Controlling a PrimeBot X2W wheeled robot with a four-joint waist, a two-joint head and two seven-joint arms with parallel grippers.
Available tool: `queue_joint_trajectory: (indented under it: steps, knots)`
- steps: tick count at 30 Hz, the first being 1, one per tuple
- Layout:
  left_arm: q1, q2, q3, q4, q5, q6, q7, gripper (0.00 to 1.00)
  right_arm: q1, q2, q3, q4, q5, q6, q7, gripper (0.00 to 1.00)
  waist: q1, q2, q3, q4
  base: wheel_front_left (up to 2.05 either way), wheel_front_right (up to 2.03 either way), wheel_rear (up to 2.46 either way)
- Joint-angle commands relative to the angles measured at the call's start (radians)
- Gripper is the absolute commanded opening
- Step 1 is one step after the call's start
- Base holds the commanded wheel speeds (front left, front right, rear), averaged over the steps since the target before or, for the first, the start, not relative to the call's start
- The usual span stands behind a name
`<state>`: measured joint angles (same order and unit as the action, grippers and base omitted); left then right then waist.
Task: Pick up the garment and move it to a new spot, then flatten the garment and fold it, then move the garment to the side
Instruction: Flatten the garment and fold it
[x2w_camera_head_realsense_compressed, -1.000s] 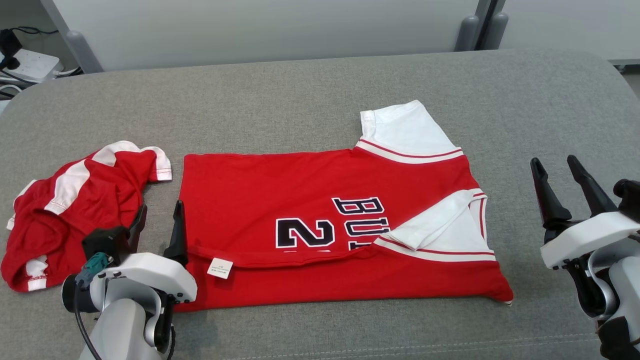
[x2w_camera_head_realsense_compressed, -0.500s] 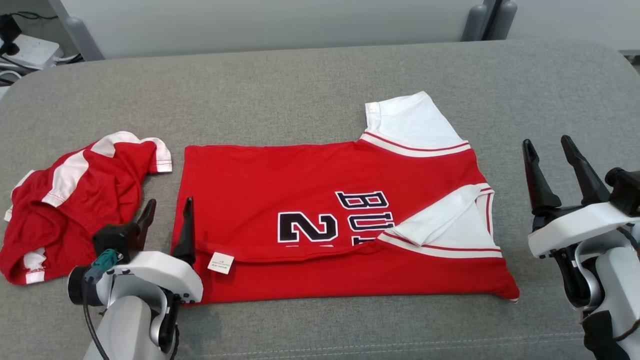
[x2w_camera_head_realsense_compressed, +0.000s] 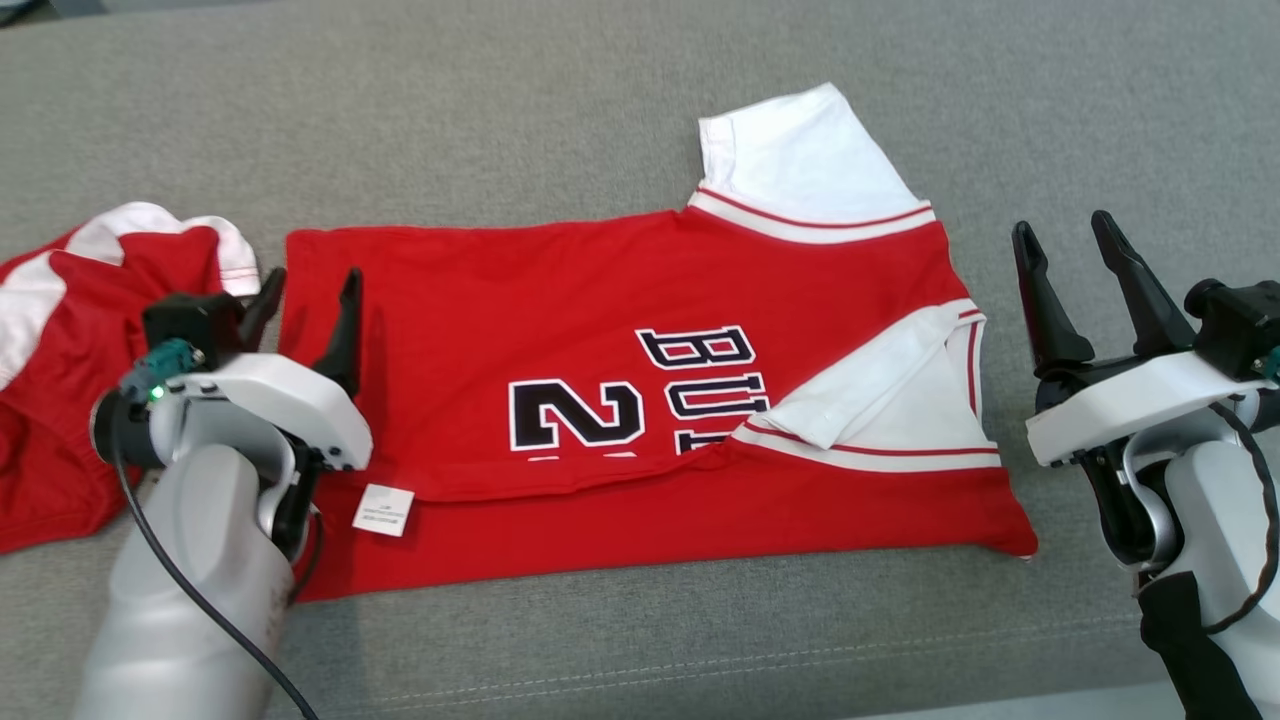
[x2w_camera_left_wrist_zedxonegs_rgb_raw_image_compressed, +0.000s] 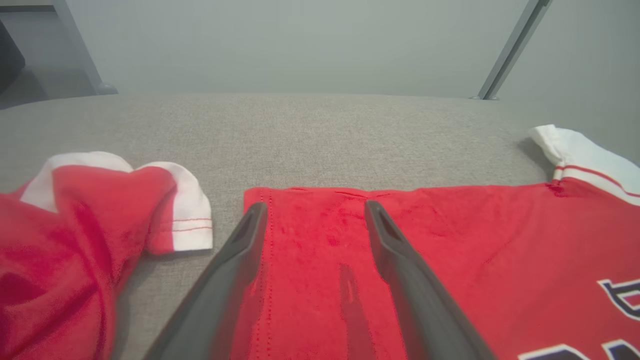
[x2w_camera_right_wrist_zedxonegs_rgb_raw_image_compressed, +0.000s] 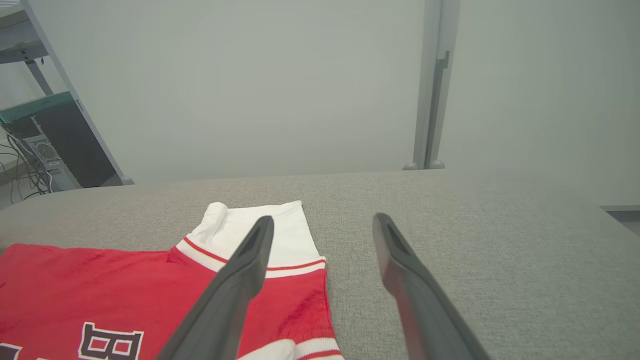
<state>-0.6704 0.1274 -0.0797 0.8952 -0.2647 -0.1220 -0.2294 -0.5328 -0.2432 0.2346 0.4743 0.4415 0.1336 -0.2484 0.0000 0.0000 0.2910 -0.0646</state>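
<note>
Hovering with left pincer (x2w_camera_head_realsense_compressed: 313, 278) spread apart over hem edge of red garment (x2w_camera_head_realsense_compressed: 560, 320); right pincer (x2w_camera_head_realsense_compressed: 1060, 225) likewise apart, empty, beside its sleeve end, above grey surface (x2w_camera_head_realsense_compressed: 600, 130).

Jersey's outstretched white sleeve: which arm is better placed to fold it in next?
Probably the right: the right gripper, open, hangs beside the shoulder end of the jersey, near the white sleeve; the left gripper, also open, is over the opposite hem.

Heads up, you can't read the tiny print on the label (x2w_camera_head_realsense_compressed: 384, 509) just behind your left gripper (x2w_camera_head_realsense_compressed: 312, 278), its forearm (x2w_camera_head_realsense_compressed: 180, 600) hides a corner of the jersey (x2w_camera_head_realsense_compressed: 560, 310), and the crumpled garment (x2w_camera_head_realsense_compressed: 60, 400) outboard gets cut off.
</note>
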Motion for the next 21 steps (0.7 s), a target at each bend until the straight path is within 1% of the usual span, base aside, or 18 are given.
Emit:
queue_joint_trajectory:
  steps: [1,10,17,21]
  knots:
    - [-0.066,0.057,0.014,0.011,-0.014,-0.004,0.005,1.0,-0.019,0.004,0.017,-0.017,0.014,-0.003,-0.013,1.0,0.0,0.0,0.05,-0.027,0.0,0.0,0.0]
    - [-0.181,0.11,0.009,0.121,-0.07,-0.008,0.033,1.0,-0.041,0.021,0.027,-0.026,0.023,-0.003,-0.013,1.0,0.0,0.0,0.119,-0.06,0.0,0.0,0.0]
    - [-0.229,0.137,0.003,0.175,-0.125,-0.008,0.026,1.0,-0.039,0.022,0.023,-0.027,0.025,-0.003,-0.013,1.0,0.0,0.0,0.138,-0.067,0.0,0.0,0.0]
    - [-0.243,0.144,-0.006,0.202,-0.136,-0.008,0.019,1.0,-0.035,0.025,0.024,-0.024,0.028,-0.003,-0.013,1.0,0.0,0.0,0.14,-0.067,0.0,0.0,0.0]
